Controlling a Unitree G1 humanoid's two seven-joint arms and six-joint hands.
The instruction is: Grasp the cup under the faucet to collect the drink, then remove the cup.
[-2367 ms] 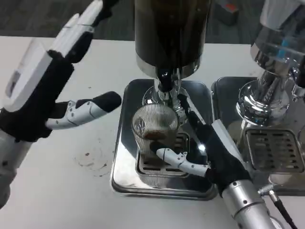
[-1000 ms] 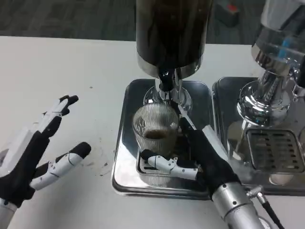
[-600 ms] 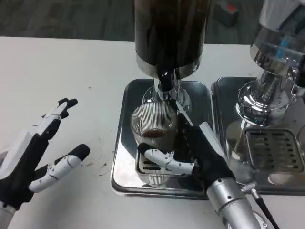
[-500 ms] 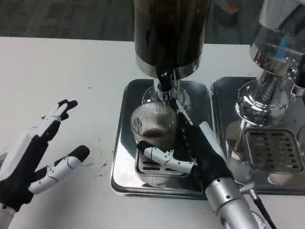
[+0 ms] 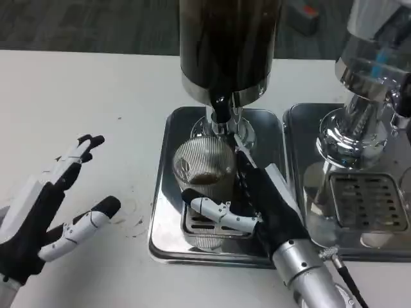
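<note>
A ribbed clear glass cup (image 5: 201,165) with a little brown drink at its bottom stands on the grate of the steel drip tray (image 5: 164,221), just below the black faucet (image 5: 220,113) of the dark drink dispenser (image 5: 226,45). My right hand (image 5: 260,205) wraps around the cup from the right, thumb across its front and the other fingers behind it. Over the white table at the lower left, my left hand (image 5: 48,205) hovers open, fingers spread, holding nothing.
A second dispenser (image 5: 369,70) with a chrome base stands at the right over its own steel tray and grate (image 5: 369,202). Small brown drops (image 5: 136,221) mark the table left of the tray. A cable (image 5: 350,289) runs by my right forearm.
My left hand came down from high at the upper left to low over the table. My right hand has closed tighter around the cup, which has shifted slightly left.
</note>
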